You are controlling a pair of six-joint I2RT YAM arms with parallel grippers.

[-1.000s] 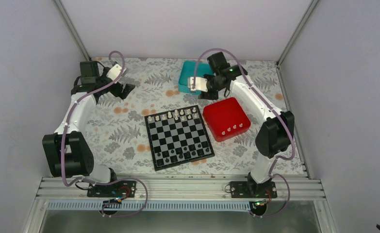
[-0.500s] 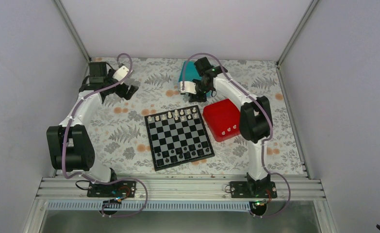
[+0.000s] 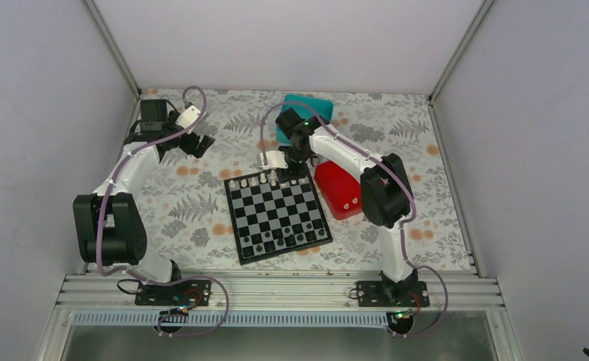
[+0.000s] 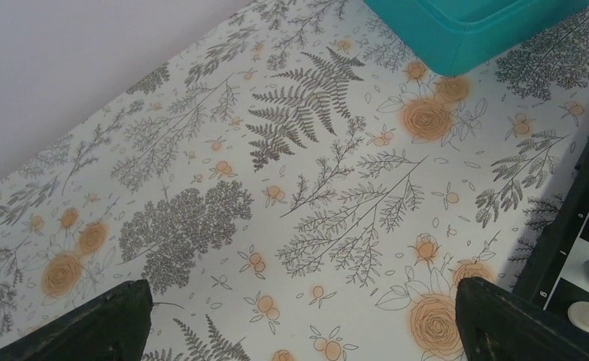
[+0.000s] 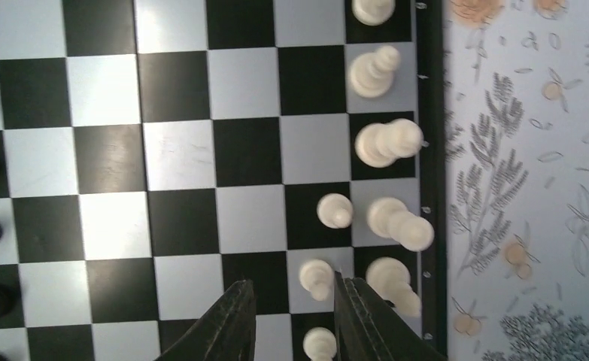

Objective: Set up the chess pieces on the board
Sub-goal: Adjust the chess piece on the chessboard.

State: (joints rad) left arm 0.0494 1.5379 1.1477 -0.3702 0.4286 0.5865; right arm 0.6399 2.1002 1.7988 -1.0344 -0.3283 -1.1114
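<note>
Left gripper [image 4: 300, 301] hangs over the floral-print tablecloth [image 4: 223, 173] at the far left, well apart from the board, jaws spread wide and nothing in them. Flat square chessboard with black and light-grey checks [image 3: 280, 214] sits mid-table. The tiny cream plastic chess pieces [image 3: 268, 179] stand along its far edge, with a few pawns [image 5: 335, 210] one row in; the tiny dark pieces [image 3: 283, 239] fill the near rows. Right gripper [image 5: 292, 284] hovers low over the far rows of the board with its jaws part-way in and a gap between them. Nothing looks pinched: one pawn shows just past the fingertips [image 5: 242, 301] and another in the gap, both apparently standing on the board. The teal plastic box [image 3: 317, 105] is at the far edge behind the right arm, and the red square tray [image 3: 344, 192] lies just right of the board, partly hidden by that arm. Pale specks on its near edge are probably more pieces but are too small to be sure. The pieces likely handle light, rigid and smooth, so they would tip or skid easily at a sideways nudge. The best hold is likely from above on the narrow stem under the head, jaws straddling one piece only, clear of close neighbours.
</note>
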